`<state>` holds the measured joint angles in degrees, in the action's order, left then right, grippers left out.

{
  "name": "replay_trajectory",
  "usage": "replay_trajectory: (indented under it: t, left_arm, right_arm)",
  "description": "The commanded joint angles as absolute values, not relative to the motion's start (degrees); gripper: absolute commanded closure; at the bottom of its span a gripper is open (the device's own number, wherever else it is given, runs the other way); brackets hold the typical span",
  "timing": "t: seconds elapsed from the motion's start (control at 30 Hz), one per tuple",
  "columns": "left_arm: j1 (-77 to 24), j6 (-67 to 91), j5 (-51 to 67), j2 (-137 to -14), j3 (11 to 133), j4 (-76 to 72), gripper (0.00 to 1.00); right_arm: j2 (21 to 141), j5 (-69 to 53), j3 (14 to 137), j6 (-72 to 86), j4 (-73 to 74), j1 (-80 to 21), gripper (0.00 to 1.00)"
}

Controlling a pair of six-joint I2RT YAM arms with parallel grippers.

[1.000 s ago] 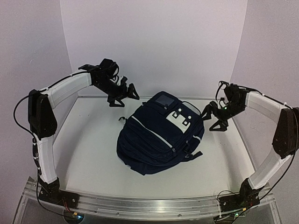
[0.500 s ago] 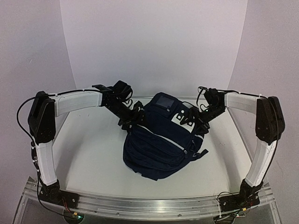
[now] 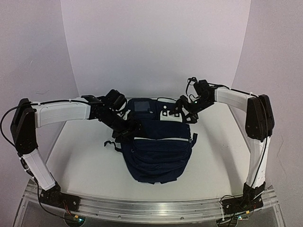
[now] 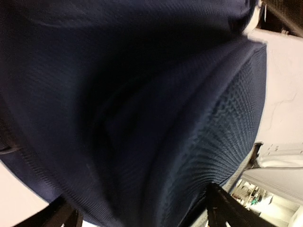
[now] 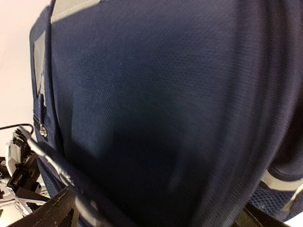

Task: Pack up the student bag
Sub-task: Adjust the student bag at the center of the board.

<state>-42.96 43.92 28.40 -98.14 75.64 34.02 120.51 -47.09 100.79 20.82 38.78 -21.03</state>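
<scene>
**As it stands between my two grippers: one student bag, mid-table**

Where my arms reach in from either side, the items are these.

1. Student bag [image 3: 158, 151]: dark navy backpack, lying flat at the middle of the white table [image 3: 80, 156], front pockets facing up. A pale zip line [image 3: 161, 139] crosses the front. White patch [image 3: 166, 115] and small grey panel [image 3: 141, 105] sit at its far top. A black strap [image 3: 112, 143] trails out on the left.

2. My left gripper [image 3: 127, 128]: set against the bag's upper left side. In the left wrist view navy fabric fills the frame and bulges between my fingers [image 4: 61, 213], which stand apart.

3. My right gripper [image 3: 183, 113]: set against the bag's far right top, beside the white patch. In the right wrist view my fingers [image 5: 57, 210] are spread wide, with the bag's fabric close across the gap.

4. Backdrop: plain pale walls left, right and far.
</scene>
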Motion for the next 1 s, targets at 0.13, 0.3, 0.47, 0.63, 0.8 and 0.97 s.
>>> replay_trajectory:
  t: [0.13, 0.3, 0.47, 0.63, 0.8, 0.97]
  left_arm:
    - [-36.0, 45.7, 24.3, -93.3, 74.5, 29.3, 0.02]
    - [-35.8, 43.8, 28.1, -100.8, 78.3, 28.2, 0.01]
    - [-34.2, 42.3, 30.5, -108.2, 82.9, 24.9, 0.13]
    - [-31.3, 40.8, 31.9, -113.5, 89.2, 24.2, 0.26]
    - [-27.7, 40.8, 33.1, -115.6, 92.9, 24.8, 0.27]
    - [-27.5, 40.4, 33.9, -111.8, 88.3, 25.8, 0.21]
  right_arm:
    - [103.1, -51.8, 87.0, 17.1, 40.1, -16.7, 0.02]
    - [101.8, -54.0, 77.9, 16.3, 40.0, -19.5, 0.02]
    - [104.5, -53.9, 78.1, 15.9, 37.6, -24.7, 0.02]
    - [113.5, -50.6, 89.8, 14.3, 35.9, -25.5, 0.03]
    - [117.8, -51.5, 97.8, 15.9, 35.6, -26.1, 0.04]
    - [114.1, -51.5, 94.7, 15.3, 35.7, -26.1, 0.02]
